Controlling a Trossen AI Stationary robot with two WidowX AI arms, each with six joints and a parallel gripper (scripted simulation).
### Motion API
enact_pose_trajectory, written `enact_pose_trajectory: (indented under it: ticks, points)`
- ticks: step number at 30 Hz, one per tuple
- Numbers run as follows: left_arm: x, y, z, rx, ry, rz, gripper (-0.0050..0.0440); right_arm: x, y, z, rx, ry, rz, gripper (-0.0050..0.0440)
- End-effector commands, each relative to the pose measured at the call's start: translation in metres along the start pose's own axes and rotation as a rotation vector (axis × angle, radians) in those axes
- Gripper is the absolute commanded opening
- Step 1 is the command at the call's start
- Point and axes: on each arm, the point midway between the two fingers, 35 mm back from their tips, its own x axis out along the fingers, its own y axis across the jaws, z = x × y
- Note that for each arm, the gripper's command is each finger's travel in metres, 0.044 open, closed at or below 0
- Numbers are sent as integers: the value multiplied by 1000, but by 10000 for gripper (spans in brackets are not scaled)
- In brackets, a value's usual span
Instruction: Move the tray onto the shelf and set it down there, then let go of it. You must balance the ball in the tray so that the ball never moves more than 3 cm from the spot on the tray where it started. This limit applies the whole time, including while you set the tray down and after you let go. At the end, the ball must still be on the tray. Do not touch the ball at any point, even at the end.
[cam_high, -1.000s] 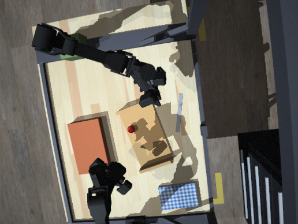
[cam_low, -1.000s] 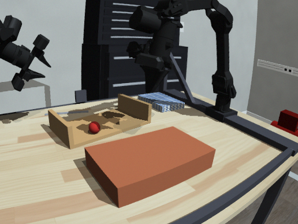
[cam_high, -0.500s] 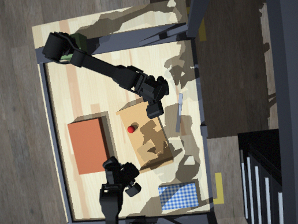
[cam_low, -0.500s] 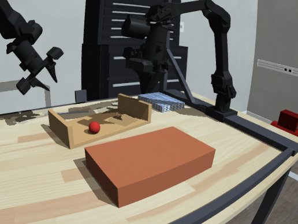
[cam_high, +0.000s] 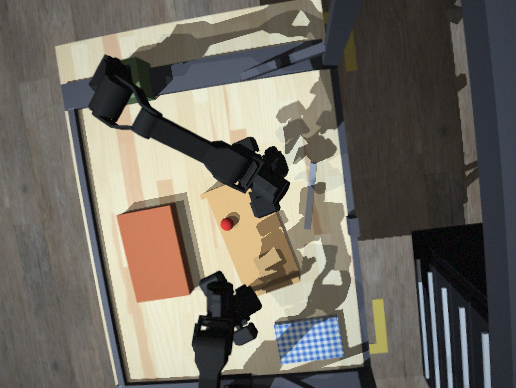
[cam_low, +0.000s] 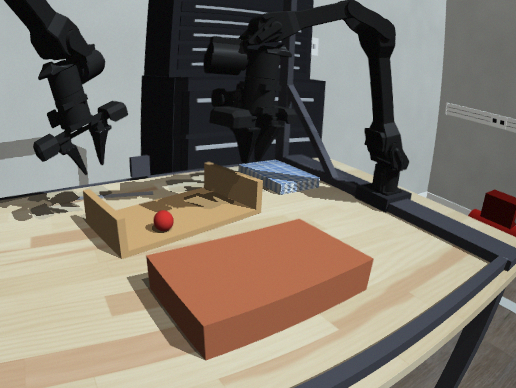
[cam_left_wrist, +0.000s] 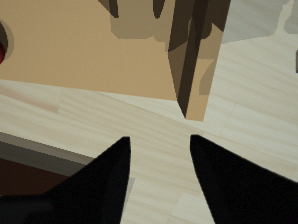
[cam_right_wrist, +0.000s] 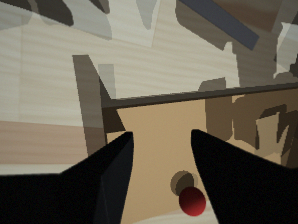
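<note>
Tan wood lies ahead of me: the tray (cam_high: 250, 252) (cam_low: 200, 215) (cam_left_wrist: 75, 60) (cam_right_wrist: 160, 120) is on the table beside the orange shelf (cam_high: 155, 255) (cam_low: 260, 270) (cam_left_wrist: 30, 177), its long axis running from one upright end wall to the other. Both my left gripper (cam_high: 230, 300) (cam_low: 252, 160) (cam_left_wrist: 160, 142) and my right gripper (cam_high: 267, 200) (cam_low: 94, 169) (cam_right_wrist: 162, 137) are part open, with nothing between the fingers. My left one is nearer the end wall by the checked cloth (cam_high: 310, 340) (cam_low: 280, 175); in its wrist view that wall lies beyond the fingertips, slightly right. My right one is nearer the other end, its wall showing left of the fingertips, while the red ball (cam_high: 227, 224) (cam_low: 163, 221) (cam_left_wrist: 1, 52) (cam_right_wrist: 192, 201) sits close by. I judge I should straddle both walls, then lift level; swinging the right fingers low could knock the ball.
</note>
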Motion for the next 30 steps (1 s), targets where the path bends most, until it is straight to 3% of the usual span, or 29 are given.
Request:
enact_pose_trajectory:
  ticks: [1, 10, 30]
  points:
    - [2, -9, 6, 47, 11, -15, 172, -6, -7, -1, 0, -9, 71, 172]
    - [6, -30, 20, 151, 34, -37, 172, -7, 7, -24, 21, 9, 316, 172]
    - [18, -28, 19, 137, 31, -43, 172, -12, 6, -19, 21, 3, 283, 172]
